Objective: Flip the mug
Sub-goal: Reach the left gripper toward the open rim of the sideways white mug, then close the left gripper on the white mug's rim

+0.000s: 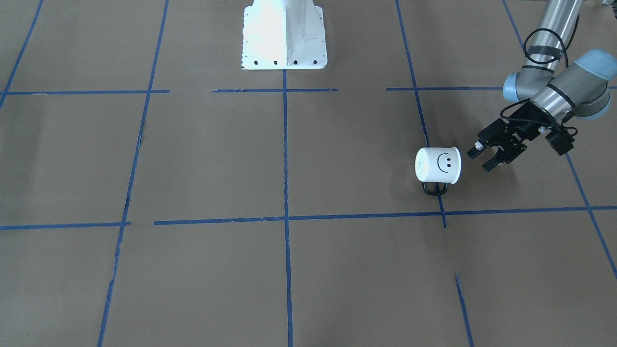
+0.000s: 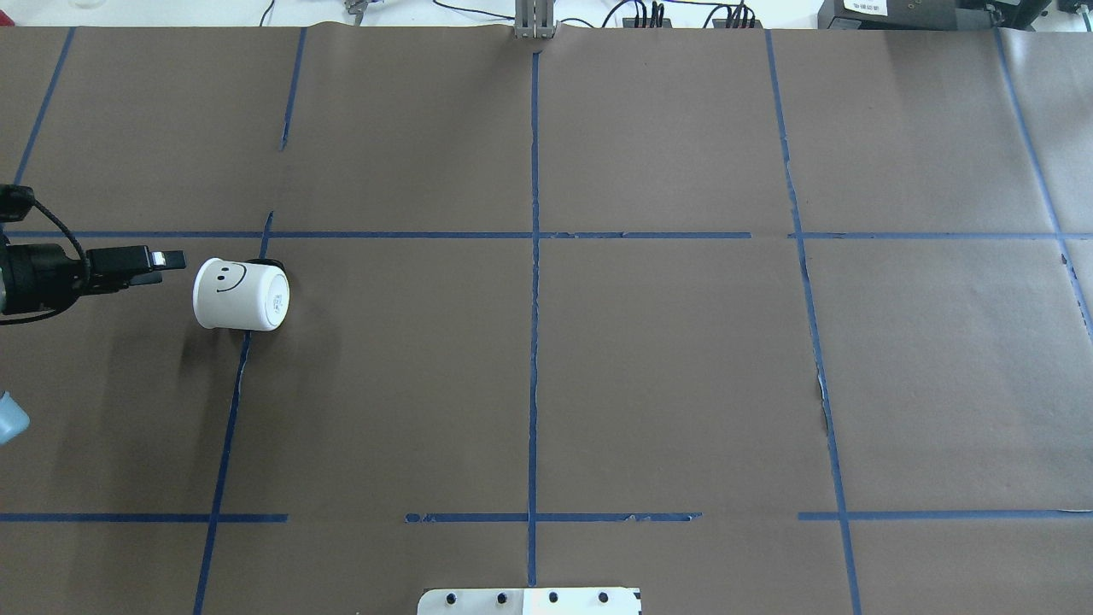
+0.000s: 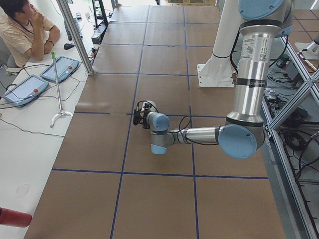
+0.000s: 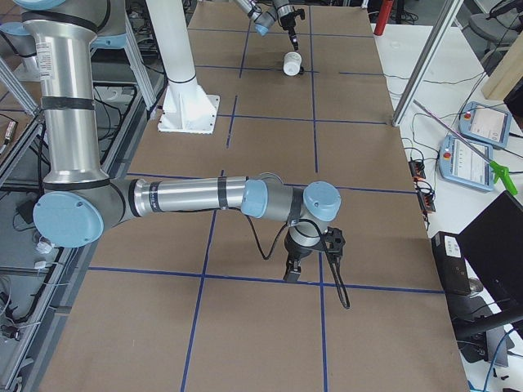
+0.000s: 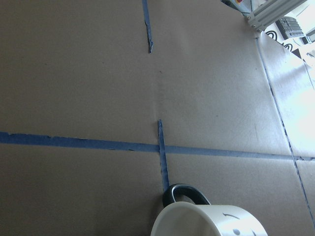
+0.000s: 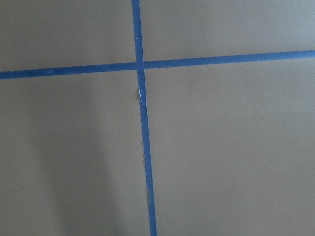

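Note:
The white mug with a black smiley face lies on its side on the brown table, its black loop handle resting on the surface. It also shows in the overhead view; its open mouth faces my left gripper, and its base faces the table's middle. My left gripper is open and empty, a short way from the mug's mouth and not touching it. The left wrist view shows the mug's rim at the bottom edge. My right gripper hangs low over the table, far from the mug; I cannot tell whether it is open or shut.
Blue tape lines divide the brown paper table into squares. The white robot base stands at the table's robot side. An operator sits at a side bench with control tablets.

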Controlling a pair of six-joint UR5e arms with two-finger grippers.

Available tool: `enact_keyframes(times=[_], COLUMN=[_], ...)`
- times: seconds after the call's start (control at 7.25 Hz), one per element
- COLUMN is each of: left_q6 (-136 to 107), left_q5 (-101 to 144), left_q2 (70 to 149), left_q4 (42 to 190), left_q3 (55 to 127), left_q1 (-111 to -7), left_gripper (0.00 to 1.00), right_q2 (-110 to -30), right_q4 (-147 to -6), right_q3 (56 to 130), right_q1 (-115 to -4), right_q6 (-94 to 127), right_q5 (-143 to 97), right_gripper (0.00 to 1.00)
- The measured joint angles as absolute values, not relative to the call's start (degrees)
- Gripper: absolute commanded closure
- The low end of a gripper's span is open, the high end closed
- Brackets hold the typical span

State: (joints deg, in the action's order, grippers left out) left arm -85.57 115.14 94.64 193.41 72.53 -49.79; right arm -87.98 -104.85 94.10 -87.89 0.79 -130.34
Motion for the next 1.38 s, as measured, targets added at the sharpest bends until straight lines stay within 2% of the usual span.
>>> enact_keyframes(times=[0.28,0.55,0.69,0.83,0.97,1.38], left_q6=[-88.34,-90.15,-90.71,-90.96,-91.36,-93.28], left_q5=[113.31,113.13,113.1,113.08,113.14,114.84], left_q2=[94.86,96.57,97.43,98.01,98.38,99.51], left_q4=[195.67,196.05,196.12,196.15,196.17,196.25], left_q3=[72.4,72.32,72.16,71.96,71.86,71.88], left_q1=[-47.28,-45.33,-44.88,-44.72,-44.69,-44.65], left_gripper=[0.06,0.06,0.11,0.49,0.99,1.0], right_q2=[-87.98,-87.98,-87.98,-87.98,-87.98,-87.98], right_q4=[-104.85,-104.85,-104.85,-104.85,-104.85,-104.85], right_q3=[94.13,94.13,94.13,94.13,94.13,94.13], right_q1=[-87.89,-87.89,-87.89,-87.89,-87.89,-87.89], right_q6=[0.79,0.79,0.79,0.79,0.79,0.79], right_q5=[-130.34,-130.34,-130.34,-130.34,-130.34,-130.34], right_gripper=[0.0,0.0,0.0,0.0,0.0,0.0])
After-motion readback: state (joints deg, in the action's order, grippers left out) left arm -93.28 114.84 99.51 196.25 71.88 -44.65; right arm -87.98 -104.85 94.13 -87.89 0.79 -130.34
